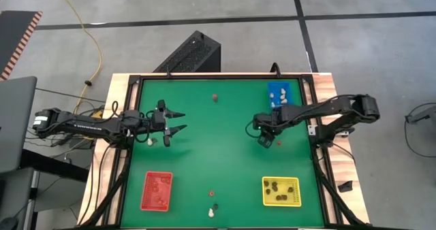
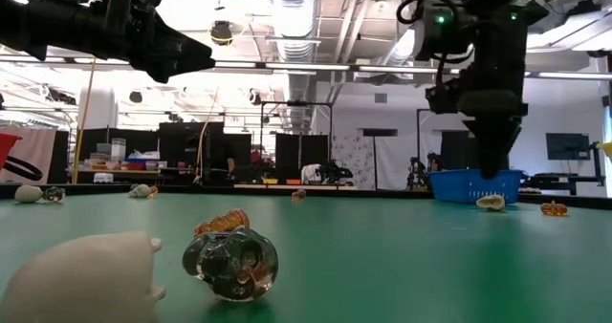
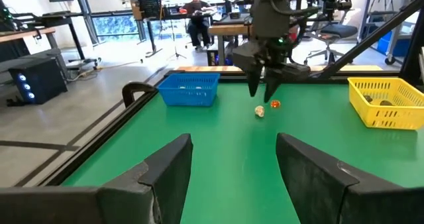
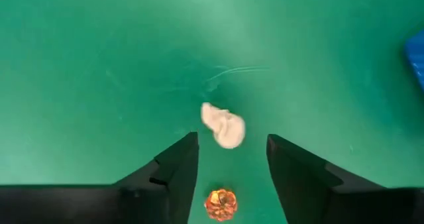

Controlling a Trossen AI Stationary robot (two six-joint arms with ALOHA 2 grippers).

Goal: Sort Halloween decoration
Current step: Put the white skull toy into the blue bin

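Now the right gripper [image 4: 225,159] hangs open over a cream trinket [image 4: 224,126] and an orange one [image 4: 220,204] near the surface's right edge, beside the blue tray [image 1: 279,92]; closing could catch both, mixing kinds

Grey floor [image 1: 204,5], ceiling ducts [image 2: 296,3], desks [image 3: 26,35].

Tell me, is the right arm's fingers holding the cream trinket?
No, the cream trinket lies on the green mat between the open fingers, untouched.
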